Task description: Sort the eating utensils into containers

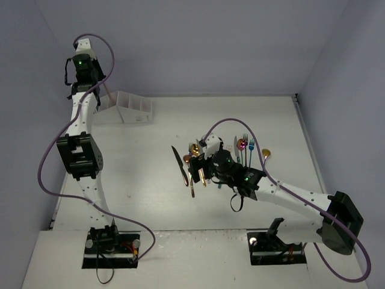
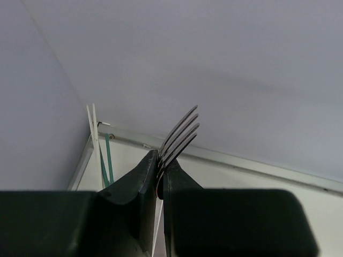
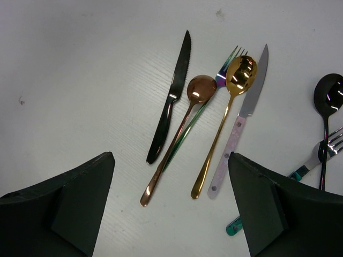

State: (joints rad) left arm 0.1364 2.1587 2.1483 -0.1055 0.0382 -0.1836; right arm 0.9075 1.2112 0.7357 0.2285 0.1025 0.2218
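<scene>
My left gripper (image 2: 161,167) is shut on a dark fork (image 2: 180,131), tines pointing up past the fingertips. In the top view it (image 1: 90,89) hangs at the left end of the white rack (image 1: 127,107). A rack divider (image 2: 94,128) and a teal handle (image 2: 109,159) show beside the fingers. My right gripper (image 3: 169,184) is open above a black knife (image 3: 170,101), a copper spoon (image 3: 182,134), an iridescent fork (image 3: 222,72), a gold spoon (image 3: 228,115) and a pink-handled knife (image 3: 244,120). In the top view it (image 1: 198,164) hovers over this group.
A black spoon (image 3: 328,99) and a silver fork with a teal handle (image 3: 317,155) lie to the right. More forks (image 1: 246,144), a pink spoon (image 1: 241,143) and a gold spoon (image 1: 265,154) lie behind the right arm. Walls close the table's back and right.
</scene>
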